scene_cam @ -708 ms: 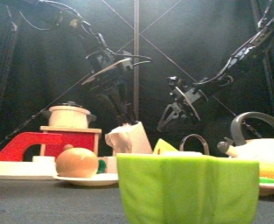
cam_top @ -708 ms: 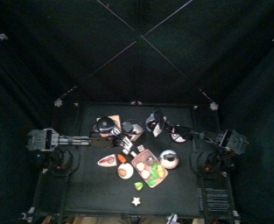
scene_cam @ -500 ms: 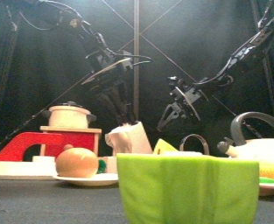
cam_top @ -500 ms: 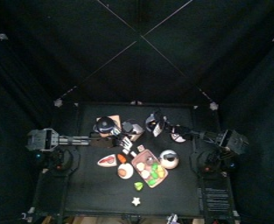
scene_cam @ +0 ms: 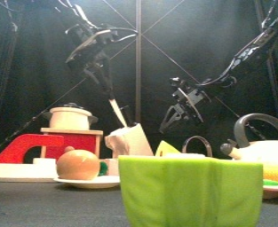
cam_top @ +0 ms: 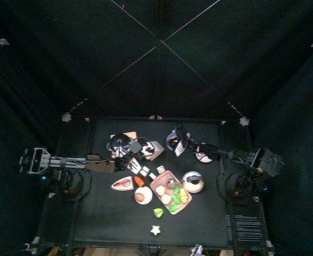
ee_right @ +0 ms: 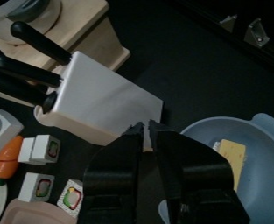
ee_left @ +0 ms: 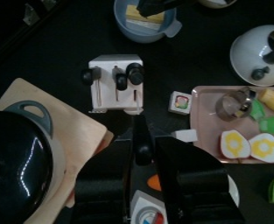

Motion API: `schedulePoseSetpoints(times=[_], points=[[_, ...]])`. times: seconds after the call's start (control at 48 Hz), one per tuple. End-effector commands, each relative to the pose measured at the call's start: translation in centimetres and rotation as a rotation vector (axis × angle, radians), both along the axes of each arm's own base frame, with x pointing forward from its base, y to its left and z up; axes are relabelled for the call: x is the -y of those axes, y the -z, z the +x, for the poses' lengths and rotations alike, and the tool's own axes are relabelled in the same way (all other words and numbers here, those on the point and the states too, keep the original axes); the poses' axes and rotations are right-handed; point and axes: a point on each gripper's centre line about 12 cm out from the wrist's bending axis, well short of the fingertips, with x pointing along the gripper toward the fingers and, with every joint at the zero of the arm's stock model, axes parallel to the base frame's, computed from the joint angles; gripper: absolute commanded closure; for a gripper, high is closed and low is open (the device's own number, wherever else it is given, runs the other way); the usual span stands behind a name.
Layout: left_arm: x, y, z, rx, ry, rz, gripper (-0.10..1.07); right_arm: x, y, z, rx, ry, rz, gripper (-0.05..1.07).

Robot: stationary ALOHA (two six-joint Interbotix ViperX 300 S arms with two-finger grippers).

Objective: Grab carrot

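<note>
The carrot (ee_right: 7,157) is small and orange with a green top, lying at the right wrist view's lower left edge beside little printed tiles (ee_right: 39,149). A blue bowl (ee_right: 209,131) holds a yellow block (ee_right: 230,154). The right gripper (ee_right: 145,133) is parted and empty. The left gripper (scene_cam: 97,73) has risen since before; its jaws' state I cannot tell.

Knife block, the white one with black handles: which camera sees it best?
The left wrist view is best. It shows the whole knife block from above, handles and all, with nothing in front. The right wrist view is close but cuts the handles at the edge. The front view shows only its pale side. In the top view it's tiny.
</note>
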Motion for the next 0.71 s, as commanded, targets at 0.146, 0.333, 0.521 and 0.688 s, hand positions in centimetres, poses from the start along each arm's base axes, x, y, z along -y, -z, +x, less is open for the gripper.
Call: schedulePoseSetpoints(times=[0.146,0.333,0.521,0.688], points=[[1.9,-1.2,-3.0,0.056,0.095,0.056,0.42,-0.4,-2.0,-0.4,0.049,-0.005,-0.03,0.45],[3.5,-0.3,-5.2,0.09,0.219,0.115,0.42,-2.4,-3.3,-0.7,0.076,-0.038,-0.038,0.45],[4.7,0.6,-6.5,0.216,0.386,0.134,0.42,-8.0,-4.2,-0.2,0.092,-0.149,-0.011,0.45],[4.9,1.8,-7.9,0.31,0.494,0.135,0.42,-11.6,-5.0,-0.3,0.054,-0.108,0.122,0.45]])
